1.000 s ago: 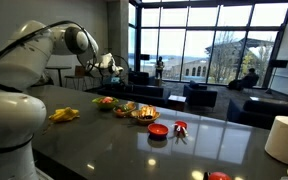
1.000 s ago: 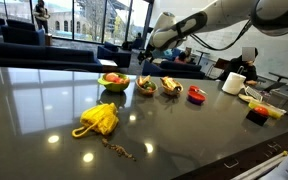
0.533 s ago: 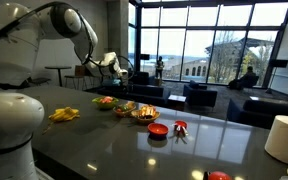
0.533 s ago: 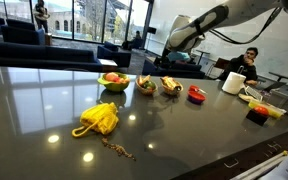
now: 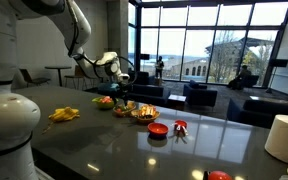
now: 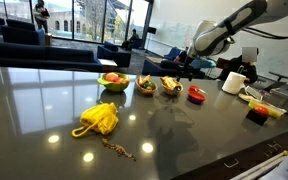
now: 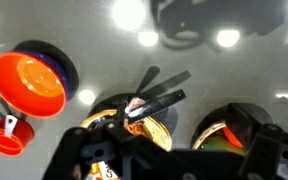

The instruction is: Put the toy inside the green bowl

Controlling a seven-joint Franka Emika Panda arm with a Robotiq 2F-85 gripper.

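The green bowl (image 6: 113,83) stands at the end of a row of dishes on the dark table; it also shows in an exterior view (image 5: 104,101). The orange-red toy (image 6: 113,77) lies inside it. My gripper (image 6: 188,65) hangs above the middle of the row, apart from the green bowl. It also shows in an exterior view (image 5: 121,74). In the wrist view my gripper (image 7: 179,138) is open and empty over two dishes. The green bowl is out of the wrist view.
Two dishes of mixed colourful items (image 6: 145,85) (image 6: 170,87) stand between the green bowl and the red bowl (image 7: 29,85). A small red item (image 7: 4,135) lies beside the red bowl. A yellow cloth bag (image 6: 97,120) lies nearer the table's front. A white cylinder (image 6: 234,82) stands beyond.
My arm has swung the gripper along the row, away from the green bowl towards the red bowl, and a little lower. The toy and dishes have not moved.
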